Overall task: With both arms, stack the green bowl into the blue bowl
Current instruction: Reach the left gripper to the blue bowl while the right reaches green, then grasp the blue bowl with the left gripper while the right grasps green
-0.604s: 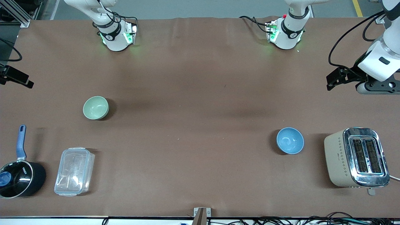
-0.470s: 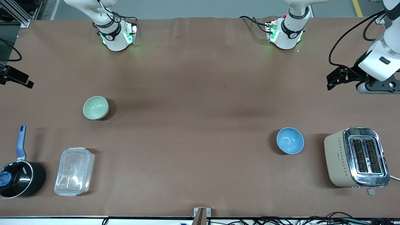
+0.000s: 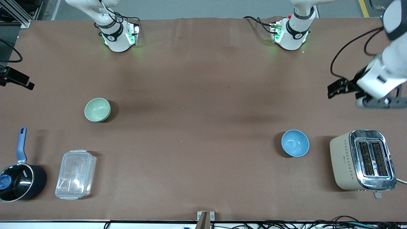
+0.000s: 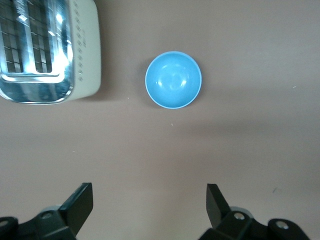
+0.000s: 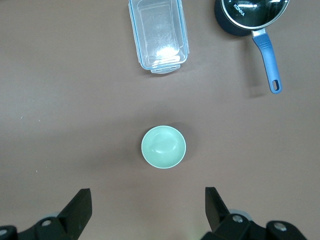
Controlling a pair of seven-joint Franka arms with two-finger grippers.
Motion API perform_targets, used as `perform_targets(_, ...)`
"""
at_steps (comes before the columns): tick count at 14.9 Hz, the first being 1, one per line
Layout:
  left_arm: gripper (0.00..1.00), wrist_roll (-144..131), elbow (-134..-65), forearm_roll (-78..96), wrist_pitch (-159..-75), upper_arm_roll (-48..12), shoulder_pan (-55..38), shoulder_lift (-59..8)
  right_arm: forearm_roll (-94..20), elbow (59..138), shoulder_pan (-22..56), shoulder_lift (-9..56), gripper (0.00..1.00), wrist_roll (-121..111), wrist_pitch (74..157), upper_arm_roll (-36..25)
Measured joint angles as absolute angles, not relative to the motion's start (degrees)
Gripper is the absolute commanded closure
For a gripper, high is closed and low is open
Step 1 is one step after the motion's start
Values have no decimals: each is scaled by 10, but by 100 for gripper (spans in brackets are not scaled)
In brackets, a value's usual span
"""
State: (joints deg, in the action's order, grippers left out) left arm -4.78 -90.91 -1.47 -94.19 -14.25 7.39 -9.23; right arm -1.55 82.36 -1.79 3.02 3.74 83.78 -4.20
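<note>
The green bowl point(image 3: 97, 109) stands upright and empty toward the right arm's end of the table; it also shows in the right wrist view point(image 5: 163, 147). The blue bowl point(image 3: 295, 143) stands upright and empty beside the toaster, toward the left arm's end; it also shows in the left wrist view point(image 4: 173, 80). My left gripper point(image 4: 149, 205) is open and empty, high over the table's left-arm end point(image 3: 338, 88), apart from the blue bowl. My right gripper point(image 5: 148, 205) is open and empty, high over the right-arm end point(image 3: 17, 82), apart from the green bowl.
A cream and chrome toaster point(image 3: 362, 160) stands at the left arm's end, beside the blue bowl. A clear plastic container point(image 3: 75, 174) and a black saucepan with a blue handle point(image 3: 19, 178) lie nearer to the front camera than the green bowl.
My left arm's hand has shifted a little lower in the front view and slightly toward the table's middle. The right arm and both bowls have not moved.
</note>
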Motion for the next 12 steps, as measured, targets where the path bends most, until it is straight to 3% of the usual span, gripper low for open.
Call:
perform_targets(5,0,-48,-888,-18,-1019,-137,87,-264,-15,853,-29,30,0,1,860,-44)
perform_targets(9,0,-49,-883,-65,-1064,-138,86,-330,-16,1017,-49,39,0,-49,1040,-45)
perform_targets(12,11,-64,-881,-85,-1107,-138,86,-374,-16,1140,-58,44,0,-72,1193,-45)
